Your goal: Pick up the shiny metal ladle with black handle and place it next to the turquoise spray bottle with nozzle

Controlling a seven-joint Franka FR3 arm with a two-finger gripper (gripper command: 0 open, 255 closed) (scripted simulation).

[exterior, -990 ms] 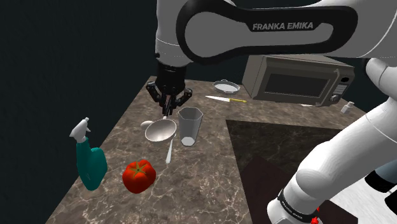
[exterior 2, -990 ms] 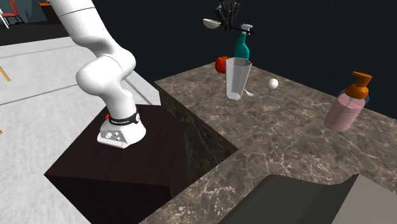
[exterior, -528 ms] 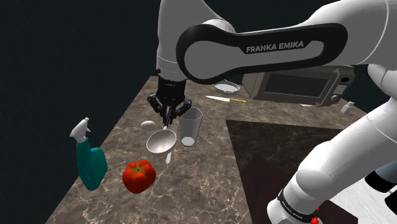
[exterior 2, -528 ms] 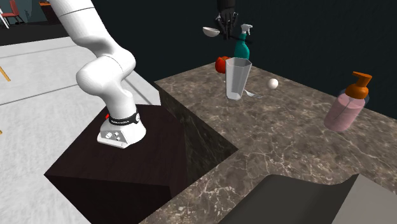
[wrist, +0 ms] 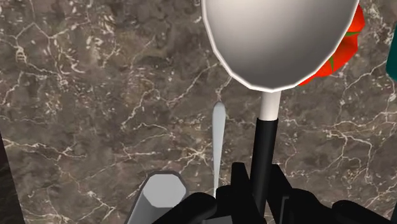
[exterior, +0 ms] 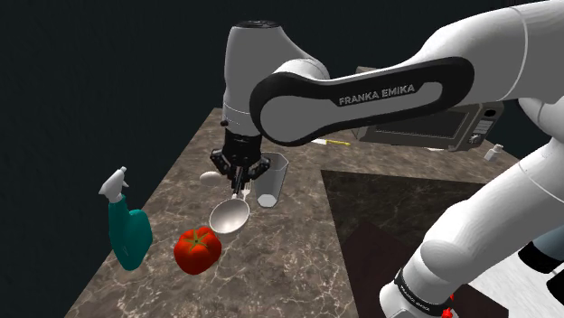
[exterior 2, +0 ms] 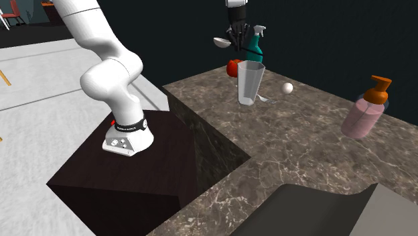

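The ladle (exterior: 230, 217) has a round, smooth bowl, pale grey with a soft sheen. A short pale neck joins the bowl to a straight black handle. The tool (exterior: 239, 178) is closed on that handle, with the black fingers (wrist: 236, 191) clasping it on both sides. The ladle is lifted clear of the brown marbled tabletop (exterior: 298, 253). In the second exterior view its bowl (exterior 2: 221, 42) sticks out sideways from the tool (exterior 2: 239, 35), well above the surface.

In the shoulder view the bowl hangs over the middle of the tabletop, between the red tomato (exterior: 197, 250) and the clear glass (exterior: 269, 181). The turquoise spray bottle (exterior: 126, 230) stands near the tabletop edge at the shoulder view's left, beside the tomato and apart from the ladle.

The arm rises from its stand and the forearm lies across the top of the shoulder view. The wrist is turned straight down over the tabletop.

The forearm covers most of the microwave (exterior: 452, 126) at the far edge, and the tool overlaps the glass's rim. A small white ball (exterior: 210, 177) shows just beside the tool. In the wrist view the ladle bowl (wrist: 277, 38) hides most of the tomato (wrist: 348, 41). The spray bottle (wrist: 393, 63) is a sliver cut off at the frame's edge, and the handle's end is lost among the fingers. A slim grey fork (wrist: 217, 143) lies on the tabletop beside the glass (wrist: 159, 197). In the second exterior view the tool overlaps the spray bottle's (exterior 2: 254, 47) nozzle.
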